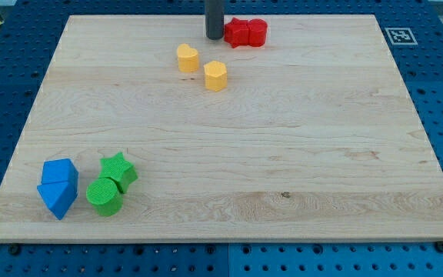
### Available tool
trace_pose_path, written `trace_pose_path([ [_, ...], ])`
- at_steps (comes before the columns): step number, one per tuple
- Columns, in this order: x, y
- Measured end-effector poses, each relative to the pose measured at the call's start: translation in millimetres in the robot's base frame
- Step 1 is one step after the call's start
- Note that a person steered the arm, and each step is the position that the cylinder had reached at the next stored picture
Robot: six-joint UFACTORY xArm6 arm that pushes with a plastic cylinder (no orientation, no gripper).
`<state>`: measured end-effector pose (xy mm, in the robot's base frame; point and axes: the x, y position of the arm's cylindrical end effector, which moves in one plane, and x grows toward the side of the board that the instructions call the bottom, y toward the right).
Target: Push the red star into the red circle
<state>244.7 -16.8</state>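
The red star [237,32] lies near the view's top edge of the wooden board [283,138], touching the red circle [257,31] on its right. My tip [214,36] stands just left of the red star, at or very near its left side. The rod rises out of the view's top.
Two yellow blocks [188,58] [215,75] lie below and left of the tip. At the view's bottom left sit two blue blocks [60,173] [57,198], a green star [118,170] and a green circle [104,195]. A fiducial tag [399,35] marks the top right corner.
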Motion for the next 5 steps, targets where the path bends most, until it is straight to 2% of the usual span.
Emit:
trace_pose_path([
  [2, -37, 19],
  [3, -37, 23],
  [5, -42, 72],
])
